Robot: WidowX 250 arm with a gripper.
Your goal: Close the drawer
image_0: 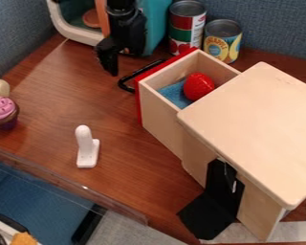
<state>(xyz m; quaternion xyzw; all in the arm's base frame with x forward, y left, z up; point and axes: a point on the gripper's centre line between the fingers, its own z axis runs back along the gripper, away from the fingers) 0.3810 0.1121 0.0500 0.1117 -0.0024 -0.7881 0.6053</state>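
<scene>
And here the drawer is seen well out of the wooden cabinet, its red front and black handle facing the upper left. The job is clearly unfinished: the closing push, by the look of it, is still to be made. The pincer is placed just beside the handle, out in front of the drawer; it is released, its two fingers spread, with nothing grasped.

So the approach seems to be the step in hand, and a good spot has been found for it. What is called for now? The red front should be met squarely near its middle, then pressure should be applied toward the lower right, along the drawer's own line, until the front is brought up against the cabinet. No grip seems needed. Care is wanted at the handle, where a finger could be snagged, and an off-centre shove might leave the drawer jammed askew.

Inside, a red ball is lying by a blue cloth; the ball could be set rolling if the push is hurried. Behind, two cans are stood on the desk, close to the drawer's far side.
</scene>
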